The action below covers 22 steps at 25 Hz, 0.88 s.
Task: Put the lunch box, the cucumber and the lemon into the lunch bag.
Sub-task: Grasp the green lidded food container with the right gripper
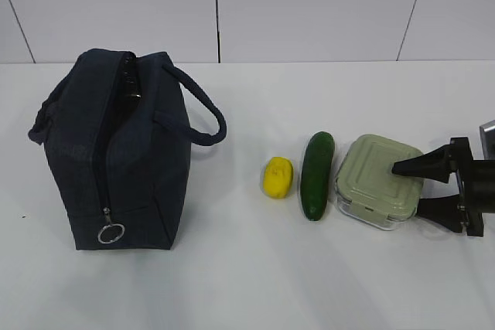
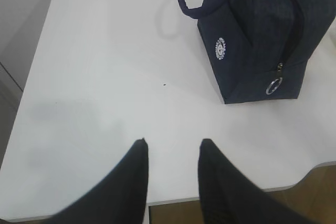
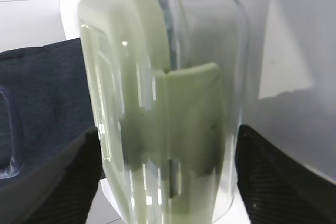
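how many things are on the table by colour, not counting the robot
navy: 1, the bag
yellow: 1, the lemon
dark green: 1, the cucumber
pale green lid on clear glass: 1, the lunch box
total: 4

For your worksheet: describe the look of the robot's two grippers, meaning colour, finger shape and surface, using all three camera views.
The right gripper is matte black, with two tapered, wedge-shaped fingers on a blocky black body. Close up, its fingers look plain, dark and blurred. The left gripper has the same dark, tapered fingers. No cables or markings show.
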{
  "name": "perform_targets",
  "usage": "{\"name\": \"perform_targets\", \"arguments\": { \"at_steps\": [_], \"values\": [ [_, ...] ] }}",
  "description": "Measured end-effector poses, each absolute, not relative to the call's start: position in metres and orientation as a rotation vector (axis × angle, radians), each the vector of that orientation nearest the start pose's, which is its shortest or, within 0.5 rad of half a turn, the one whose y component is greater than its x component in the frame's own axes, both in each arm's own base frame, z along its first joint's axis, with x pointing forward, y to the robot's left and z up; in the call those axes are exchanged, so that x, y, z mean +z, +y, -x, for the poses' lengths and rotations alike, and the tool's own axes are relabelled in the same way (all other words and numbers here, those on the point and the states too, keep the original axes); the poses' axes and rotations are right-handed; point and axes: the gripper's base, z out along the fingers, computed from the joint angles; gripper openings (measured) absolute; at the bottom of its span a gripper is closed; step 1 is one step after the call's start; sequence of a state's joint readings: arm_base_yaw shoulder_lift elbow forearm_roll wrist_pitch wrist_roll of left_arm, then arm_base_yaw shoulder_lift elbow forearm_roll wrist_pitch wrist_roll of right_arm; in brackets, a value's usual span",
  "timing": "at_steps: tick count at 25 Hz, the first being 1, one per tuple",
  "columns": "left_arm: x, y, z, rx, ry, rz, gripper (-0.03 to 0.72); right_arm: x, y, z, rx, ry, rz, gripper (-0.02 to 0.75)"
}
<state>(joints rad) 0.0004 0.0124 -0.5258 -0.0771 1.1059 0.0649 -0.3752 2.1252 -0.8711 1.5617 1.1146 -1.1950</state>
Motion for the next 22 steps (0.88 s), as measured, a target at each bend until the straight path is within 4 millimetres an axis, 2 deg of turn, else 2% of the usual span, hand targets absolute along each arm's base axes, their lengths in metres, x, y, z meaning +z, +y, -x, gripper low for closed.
{"name": "perform_targets", "arguments": {
  "at_steps": [22],
  "values": [
    [0.2810, -0.0063, 0.0080, -0.053, 2.073, -0.073, 0.235, 0.0821, -0.0404, -0.3233, 1.446, 2.332, -0.579, 0.585]
  ]
}}
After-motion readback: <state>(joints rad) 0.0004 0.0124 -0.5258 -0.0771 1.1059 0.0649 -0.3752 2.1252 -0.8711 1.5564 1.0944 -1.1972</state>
